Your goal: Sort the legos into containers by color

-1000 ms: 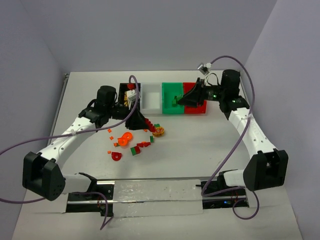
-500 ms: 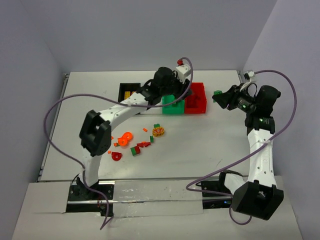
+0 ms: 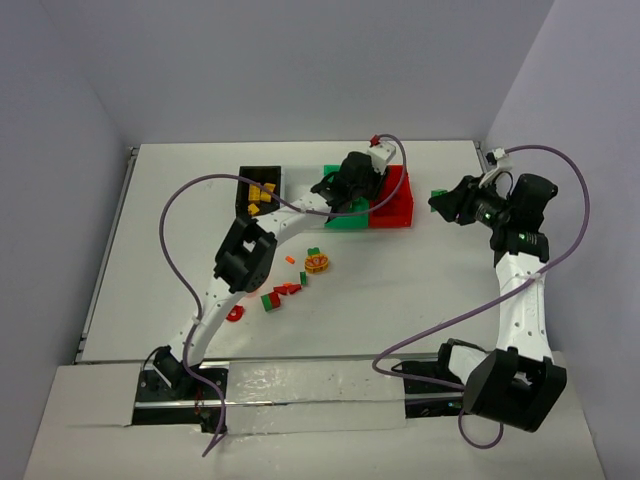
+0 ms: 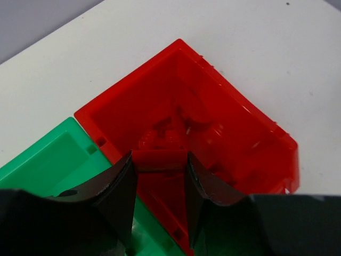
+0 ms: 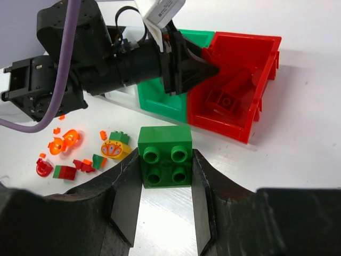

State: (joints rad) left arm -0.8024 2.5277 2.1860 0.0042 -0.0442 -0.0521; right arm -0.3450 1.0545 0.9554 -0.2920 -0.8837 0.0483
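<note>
We read the top view as a dial, with the far edge at twelve. On the table point(image 3: 180, 200) the four bins stand in a row at twelve: black bin point(image 3: 245, 180), white bin point(image 3: 300, 180), green bin point(image 3: 345, 220) and red bin point(image 3: 400, 213), touching side to side.

The left arm point(image 3: 215, 300) reaches across to one o'clock. Its gripper point(image 4: 159, 166) is closed on a red piece point(image 4: 160, 158), which hangs over the left part of the red bin. The right arm point(image 3: 520, 290) stands at three o'clock. Its gripper point(image 5: 165, 165) pinches a green brick point(image 5: 165, 141) above bare table, just to the three o'clock side of the red bin and well apart from the green one.

We judge the sorting to be partly done. Yellow bricks point(image 3: 258, 192) lie in the black bin, and a red brick point(image 5: 226, 98) lies in the red bin. We cannot tell what the white and green bins hold.

Two pieces are in hand and not yet dropped. The red one looks ready to go, but the green one has to cross the red bin first.

A loose pile point(image 3: 285, 290) is left near the dial's centre, toward eight o'clock. It holds red, green and orange bits, a round orange and yellow piece point(image 3: 317, 263) and a red piece point(image 3: 232, 312) at its near edge.
</note>
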